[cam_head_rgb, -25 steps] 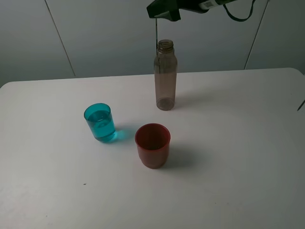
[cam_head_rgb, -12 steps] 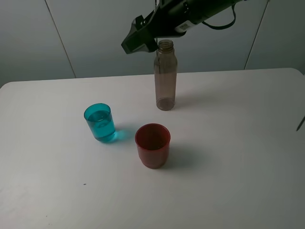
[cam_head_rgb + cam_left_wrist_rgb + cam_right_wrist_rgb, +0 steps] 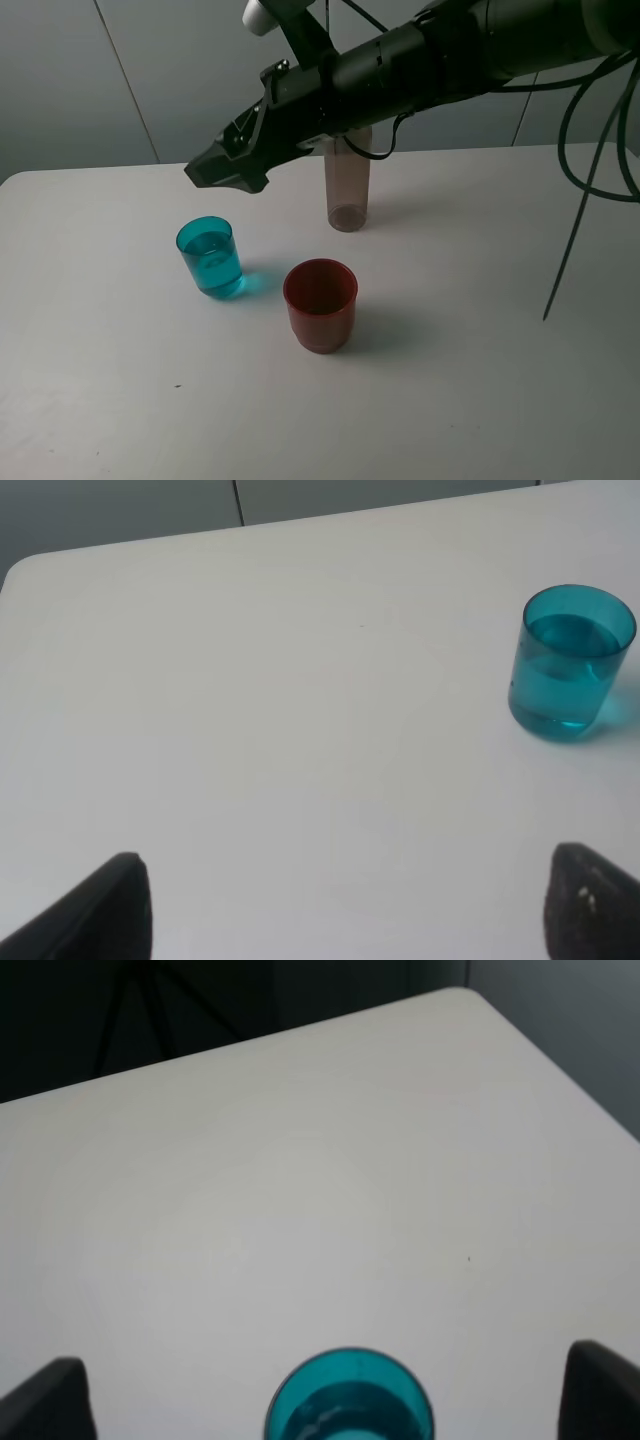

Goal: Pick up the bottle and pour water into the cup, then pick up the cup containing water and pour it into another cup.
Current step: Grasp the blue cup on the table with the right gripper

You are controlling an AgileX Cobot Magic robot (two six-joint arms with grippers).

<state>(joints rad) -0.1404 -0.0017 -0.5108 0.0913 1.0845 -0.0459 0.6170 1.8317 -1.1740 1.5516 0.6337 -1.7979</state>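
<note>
The cup (image 3: 211, 257), a teal tumbler holding water, stands at the left of the white table (image 3: 480, 330). Another cup (image 3: 320, 305), red and wider, stands to its right, nearer the front. Behind them rises the bottle (image 3: 347, 195), its neck hidden by my right arm. My right gripper (image 3: 225, 172) reaches across the middle and hovers above and just behind the teal cup. In the right wrist view it (image 3: 328, 1360) is open, with the cup (image 3: 350, 1400) between the spread fingers and further out. My left gripper (image 3: 350, 865) is open, the cup (image 3: 570, 663) ahead and off to one side.
My right arm (image 3: 430, 60) and its cables (image 3: 585, 190) cross the back right of the table. The table's far edge meets a grey wall (image 3: 60, 90). A small dark speck (image 3: 178, 385) lies near the front left.
My right arm has swung down and leftward, from above the bottle's neck to a spot over the teal cup. The cups and the bottle have stayed where they were.
</note>
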